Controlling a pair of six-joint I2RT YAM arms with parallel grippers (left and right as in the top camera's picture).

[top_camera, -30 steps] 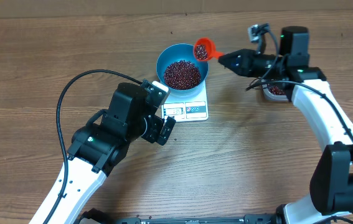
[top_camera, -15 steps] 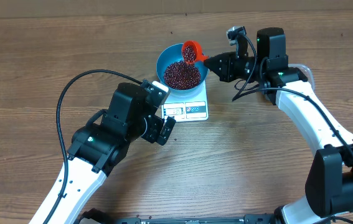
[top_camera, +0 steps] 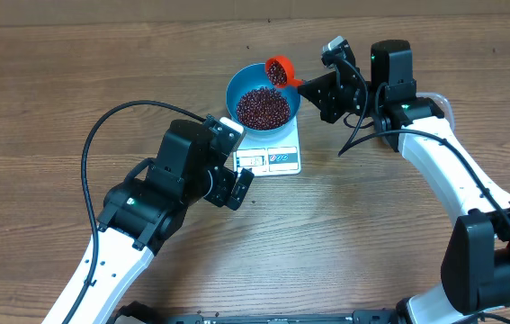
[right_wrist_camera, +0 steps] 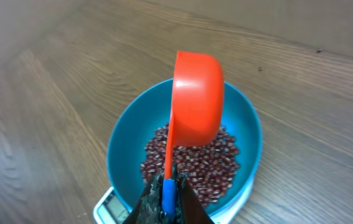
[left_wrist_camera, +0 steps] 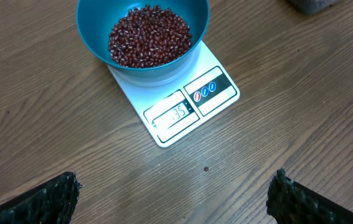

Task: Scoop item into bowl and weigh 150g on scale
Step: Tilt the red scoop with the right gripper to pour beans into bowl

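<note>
Overhead view: above the worktop (top_camera: 57, 90) the right arm has swung in toward the scale (top_camera: 277, 160) and the blue bowl (top_camera: 237, 85) on it. The right tool (top_camera: 305, 85) is clamped on the orange scoop (top_camera: 279, 70) handle. The scoop, already tipped a second ago, is now turned further over the beans (top_camera: 263, 107), likely adding another portion. The left tool (top_camera: 239, 187) is wide and empty beside the scale. Display digits are unclear.

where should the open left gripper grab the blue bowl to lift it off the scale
Probably pinch the bowl by its rim on the left side, coming straight down, one finger inside, one outside. It looks too wide to span, and the orange scoop hangs over the far right rim, above the beans.
</note>
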